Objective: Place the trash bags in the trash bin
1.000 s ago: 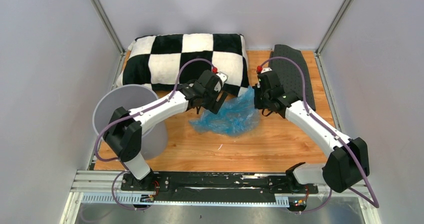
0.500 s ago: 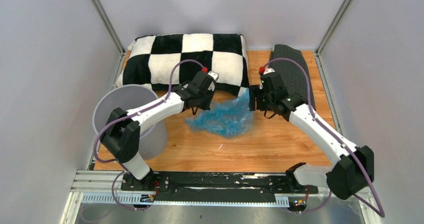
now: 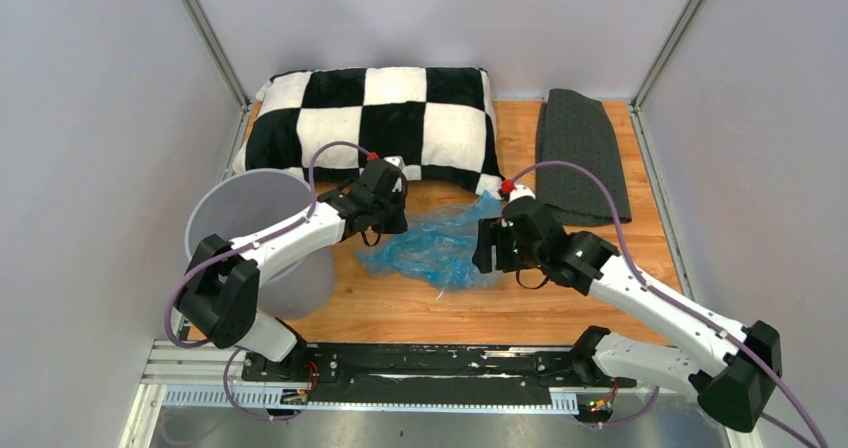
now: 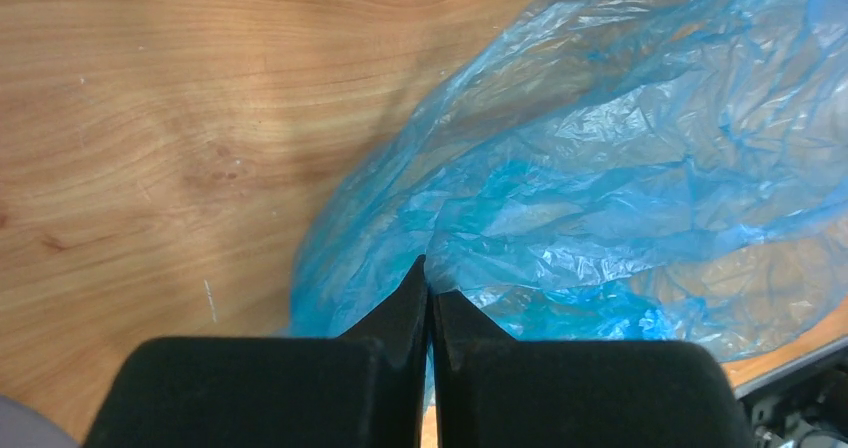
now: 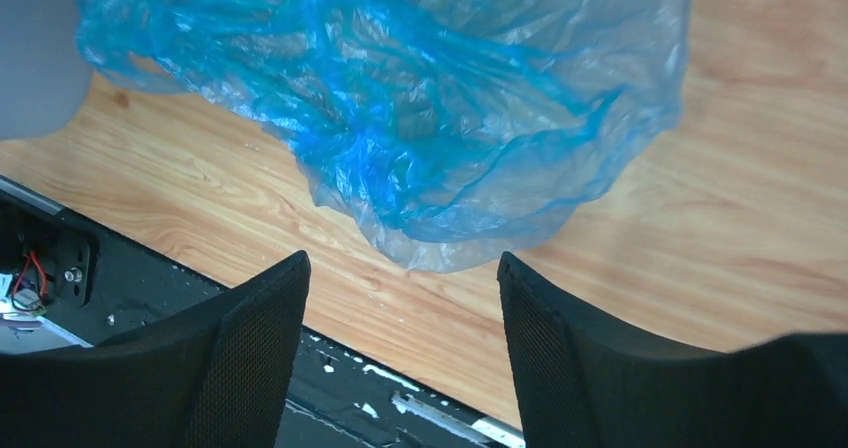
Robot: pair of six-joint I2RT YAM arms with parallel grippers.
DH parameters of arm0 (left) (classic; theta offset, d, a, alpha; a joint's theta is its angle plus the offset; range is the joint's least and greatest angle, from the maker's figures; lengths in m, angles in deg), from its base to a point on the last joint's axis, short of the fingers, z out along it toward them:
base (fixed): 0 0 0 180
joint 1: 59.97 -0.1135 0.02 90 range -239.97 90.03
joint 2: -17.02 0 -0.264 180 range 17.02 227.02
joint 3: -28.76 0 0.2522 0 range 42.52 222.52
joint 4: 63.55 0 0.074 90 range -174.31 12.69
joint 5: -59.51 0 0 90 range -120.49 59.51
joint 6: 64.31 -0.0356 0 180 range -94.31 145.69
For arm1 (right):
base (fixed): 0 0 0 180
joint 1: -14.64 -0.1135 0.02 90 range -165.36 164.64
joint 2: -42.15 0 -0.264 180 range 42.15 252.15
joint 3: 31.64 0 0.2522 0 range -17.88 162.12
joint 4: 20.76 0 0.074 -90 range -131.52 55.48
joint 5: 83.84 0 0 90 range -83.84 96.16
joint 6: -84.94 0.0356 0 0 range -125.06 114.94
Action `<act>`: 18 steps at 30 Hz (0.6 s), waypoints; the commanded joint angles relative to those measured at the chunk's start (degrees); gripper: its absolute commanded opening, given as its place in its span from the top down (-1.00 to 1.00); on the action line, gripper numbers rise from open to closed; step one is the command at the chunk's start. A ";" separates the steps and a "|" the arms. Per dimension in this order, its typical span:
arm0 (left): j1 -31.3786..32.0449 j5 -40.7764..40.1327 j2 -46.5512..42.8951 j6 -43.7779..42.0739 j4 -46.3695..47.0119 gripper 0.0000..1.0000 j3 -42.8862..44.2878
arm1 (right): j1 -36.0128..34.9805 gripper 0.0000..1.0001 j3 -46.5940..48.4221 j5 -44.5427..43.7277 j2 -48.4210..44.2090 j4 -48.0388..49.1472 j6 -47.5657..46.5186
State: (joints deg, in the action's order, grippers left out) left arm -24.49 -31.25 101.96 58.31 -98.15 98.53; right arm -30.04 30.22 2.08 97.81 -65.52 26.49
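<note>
Table (image 3: 400, 306): L tool (image 4: 428, 276) pinches blue bag (image 4: 620, 158), R tool (image 5: 402, 273) spread.

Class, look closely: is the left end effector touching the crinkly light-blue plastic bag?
Touching. The left wrist view shows the left end effector shut, its tips pinching folds of the crinkly translucent light-blue plastic bag.

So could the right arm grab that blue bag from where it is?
Probably yes: the right arm has its jaws open right at the near edge of the blue bag, and nothing sits between them.
</note>
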 commanded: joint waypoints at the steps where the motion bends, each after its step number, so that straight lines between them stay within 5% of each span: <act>1: 0.07 1.81 -2.88 3.48 3.06 1.00 -1.03 | -4.23 -0.41 -3.29 -6.62 3.39 -2.14 9.03; 7: 0.03 1.72 -5.75 3.49 2.70 1.00 -1.01 | -3.21 -0.49 -7.75 -11.33 7.56 5.23 10.68; 9: 0.07 0.99 -6.64 2.79 1.39 1.00 0.45 | -0.74 -0.39 -6.44 -10.22 9.74 5.94 9.31; 10: 0.03 0.86 -7.02 2.18 0.38 1.00 1.56 | 0.59 -0.26 -5.72 -10.18 10.37 5.95 8.28; 13: -1.16 -0.69 -8.04 0.08 -2.82 1.00 5.62 | 5.62 0.72 -3.64 -8.58 9.66 5.26 4.66; 14: -2.06 -0.43 -8.36 -0.57 -3.75 1.00 7.09 | 7.44 0.91 -2.49 -8.61 8.74 4.69 3.28; 18: -5.02 0.40 -8.93 -2.92 -7.40 1.00 13.50 | 13.97 1.00 6.18 -10.99 4.42 0.19 -4.17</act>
State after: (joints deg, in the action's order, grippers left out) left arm -26.76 -30.55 95.10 58.68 -101.54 105.77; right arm -21.15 27.90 -5.81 106.84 -62.53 29.73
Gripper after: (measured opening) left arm 0.001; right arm 0.006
